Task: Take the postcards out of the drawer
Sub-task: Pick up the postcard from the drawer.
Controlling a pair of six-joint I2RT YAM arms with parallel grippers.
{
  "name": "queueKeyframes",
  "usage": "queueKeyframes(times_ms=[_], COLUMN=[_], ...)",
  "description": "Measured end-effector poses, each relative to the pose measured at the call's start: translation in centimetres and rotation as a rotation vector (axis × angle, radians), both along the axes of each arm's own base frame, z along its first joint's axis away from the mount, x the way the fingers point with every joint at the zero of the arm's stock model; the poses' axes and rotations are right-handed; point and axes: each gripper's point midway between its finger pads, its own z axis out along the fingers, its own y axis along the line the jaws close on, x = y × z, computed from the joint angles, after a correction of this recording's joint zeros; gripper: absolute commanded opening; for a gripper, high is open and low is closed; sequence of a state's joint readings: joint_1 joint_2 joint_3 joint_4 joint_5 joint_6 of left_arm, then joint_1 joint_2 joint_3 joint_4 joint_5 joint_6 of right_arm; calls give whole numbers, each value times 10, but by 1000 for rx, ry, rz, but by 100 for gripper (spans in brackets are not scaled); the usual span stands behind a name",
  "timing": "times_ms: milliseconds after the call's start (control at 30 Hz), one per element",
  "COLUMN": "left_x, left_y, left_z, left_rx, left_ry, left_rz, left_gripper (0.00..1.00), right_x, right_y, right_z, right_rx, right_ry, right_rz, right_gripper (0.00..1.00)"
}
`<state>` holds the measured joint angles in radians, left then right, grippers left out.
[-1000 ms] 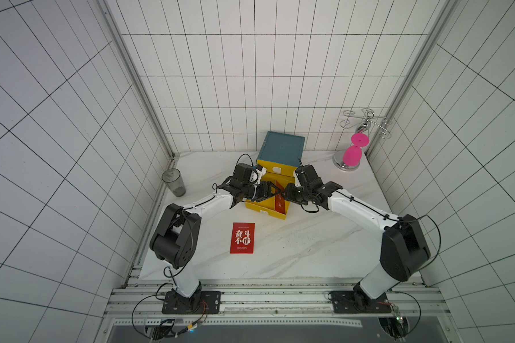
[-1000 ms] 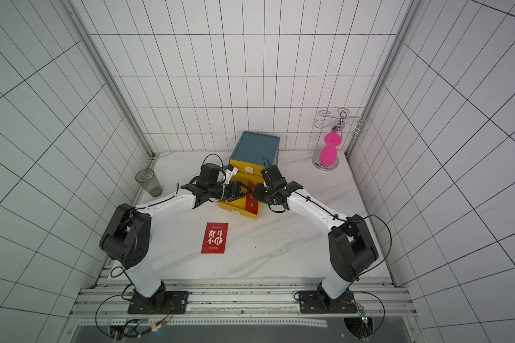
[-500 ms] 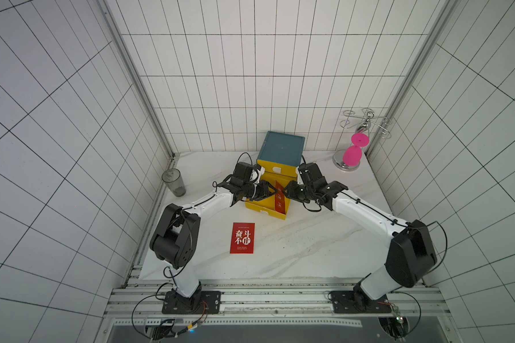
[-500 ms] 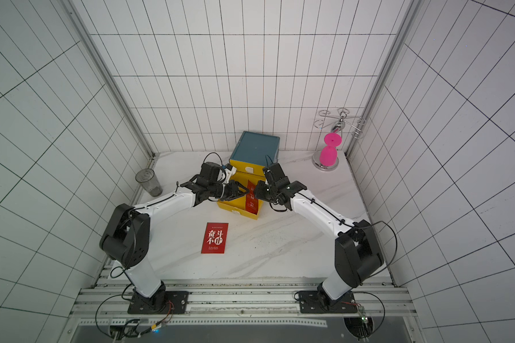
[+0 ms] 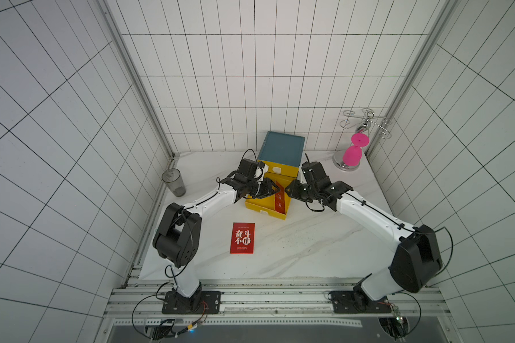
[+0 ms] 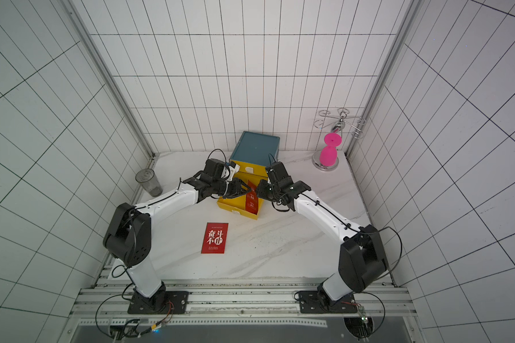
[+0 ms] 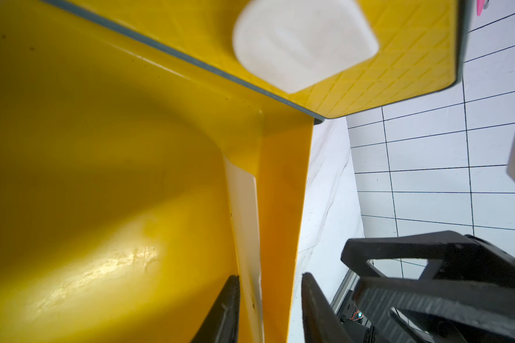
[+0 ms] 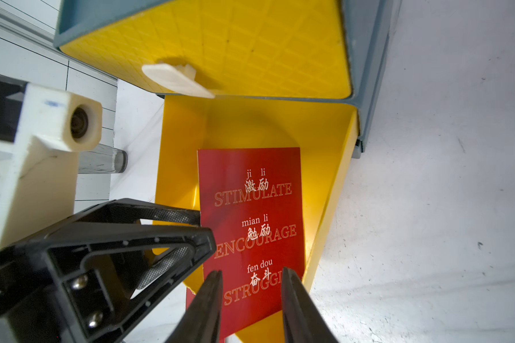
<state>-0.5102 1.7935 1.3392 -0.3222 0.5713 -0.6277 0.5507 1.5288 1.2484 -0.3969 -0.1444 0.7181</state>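
The postcards are thin, light card w/ a smooth printed face, so they are probably bending a little under a pinch and sliding easily on plastic. A flat one is giving no edge to catch, so the free long edge of a standing one looks the best place to take hold. One postcard is lying flat and face up on the tabletop, well apart from the drawer. A second postcard is standing on edge inside the open yellow drawer, tilted, w/ its red face toward the right arm and its white back toward the left arm. A red sliver is showing under its lower corner, maybe a third card, I cannot tell. The left pincer is reaching over the drawer w/ jaws narrowed but apart, the card's edge between them and a gap visible, so no firm grip yet, I think. The right pincer is hovering just in front of the red face, jaws part open, holding nothing. Obstacles: both pincers are crowding the same card, nearly tip to tip, and the side wall is standing just beside the card, so a finger may catch it. The upper drawer front w/ its white handle is hanging over the back of the drawer. The grey cup and pink goblet are well apart.
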Motion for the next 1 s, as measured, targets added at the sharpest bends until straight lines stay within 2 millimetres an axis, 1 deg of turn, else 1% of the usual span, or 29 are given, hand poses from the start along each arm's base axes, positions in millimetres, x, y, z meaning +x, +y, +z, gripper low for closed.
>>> queueKeyframes(times_ms=[67,233,433,667,767,833,900,1000], left_x=[1,1,1,4,6,8,9,6], left_y=[-2,1,4,8,12,17,22,34], left_z=[-2,-18,-23,-22,-17,-9,3,27], left_rx=[9,50,71,62,51,39,20,-21], left_ry=[0,35,48,74,79,77,65,39], left_rz=[-5,7,21,56,77,94,114,146], left_gripper=[26,11,0,0,0,0,0,0], right_x=[0,1,3,6,5,5,4,1], right_y=[-1,-6,-13,-21,-25,-28,-31,-35], right_z=[2,8,14,22,26,30,34,41], right_rx=[2,9,15,27,34,41,45,58], right_ry=[-4,-16,-27,-42,-46,-50,-57,-68], right_rz=[-1,-12,-28,-45,-48,-45,-38,-19], right_gripper=[36,36,36,35,36,36,36,38])
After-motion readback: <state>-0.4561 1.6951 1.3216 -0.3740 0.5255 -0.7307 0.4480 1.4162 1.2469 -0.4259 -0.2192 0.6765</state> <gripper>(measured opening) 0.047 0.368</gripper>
